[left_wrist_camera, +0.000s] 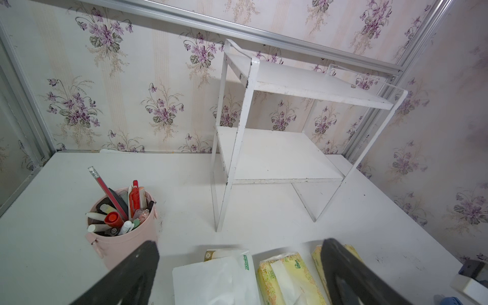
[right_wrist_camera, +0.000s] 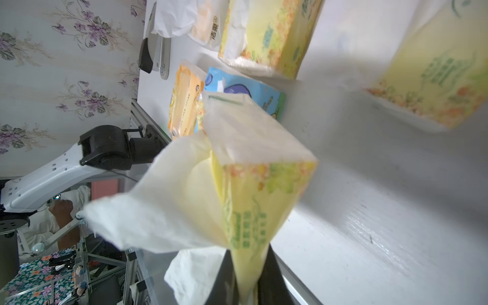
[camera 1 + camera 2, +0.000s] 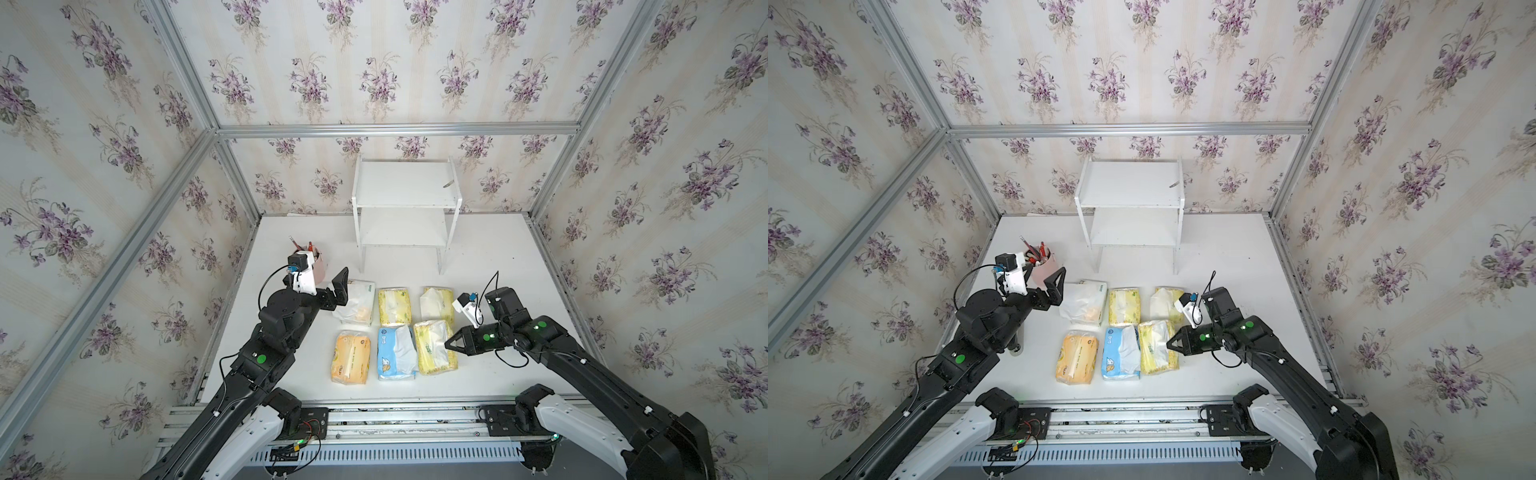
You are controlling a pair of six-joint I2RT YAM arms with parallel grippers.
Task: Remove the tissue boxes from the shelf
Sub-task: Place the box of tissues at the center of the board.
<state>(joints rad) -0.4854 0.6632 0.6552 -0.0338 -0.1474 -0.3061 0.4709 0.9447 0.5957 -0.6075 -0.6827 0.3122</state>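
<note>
The white shelf [image 3: 405,208] stands at the back wall with both boards bare. All the tissue boxes but the one in my right gripper lie on the table in front of it, in two rows. The back row holds a mostly white pack [image 3: 355,303] and two pale yellow ones [image 3: 394,306] [image 3: 436,303]. Nearer me are an orange pack [image 3: 351,357], a blue-and-white one [image 3: 395,353] and a third pale yellow pack [image 3: 432,349]. My left gripper [image 1: 240,248] hovers open and empty at the white pack's left end. My right gripper [image 2: 247,264] is shut on that third yellow pack's [image 2: 253,184] right end.
A pink pen cup [image 3: 321,266] full of pens stands just behind my left wrist, left of the shelf. Aluminium frame rails and papered walls close in the table on three sides. Bare tabletop [image 3: 498,257] lies right of the packs.
</note>
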